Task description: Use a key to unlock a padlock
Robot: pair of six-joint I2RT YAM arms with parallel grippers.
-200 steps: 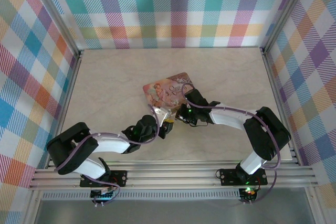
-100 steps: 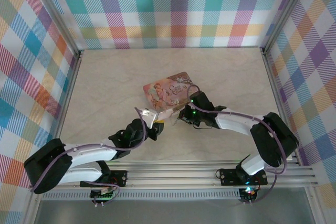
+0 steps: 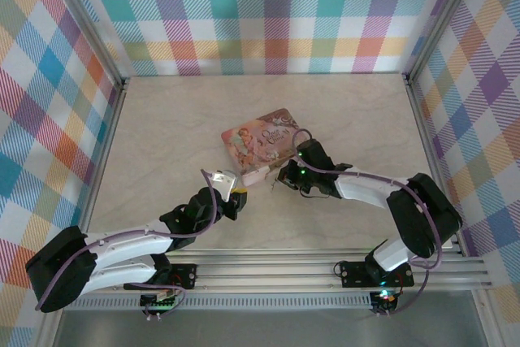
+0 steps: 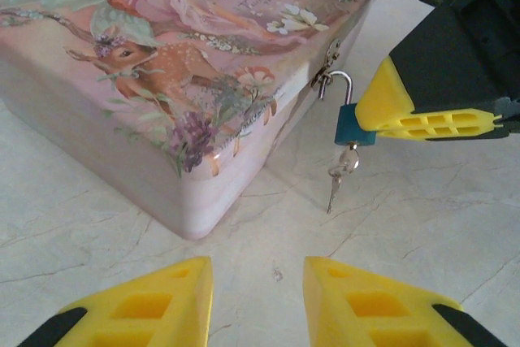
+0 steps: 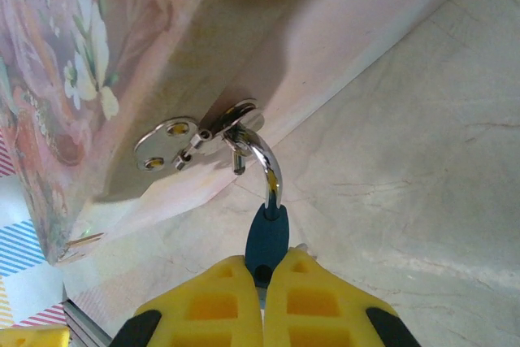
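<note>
Padlock (image 5: 266, 237) hangs by its thin shackle from the hasp (image 5: 199, 140) on the pink floral tin box (image 4: 162, 54), and we see its blue body clenched between the yellow pads of the right gripper (image 5: 263, 278). Against a second ago, we find the left arm sunk low and stretched flat along the near left of the table (image 3: 162, 136), its gripper drawn back from the tin's near corner; the right gripper holds its place at the tin's near edge. From the left wrist we catch the key (image 4: 335, 184) dangling under the lock, which the right wrist view hides behind its own pads; that view gives us the shackle threaded through the hasp loop. The left gripper (image 4: 258, 282) points at the tin's corner, jaws parted around nothing, near the lock but apart.
</note>
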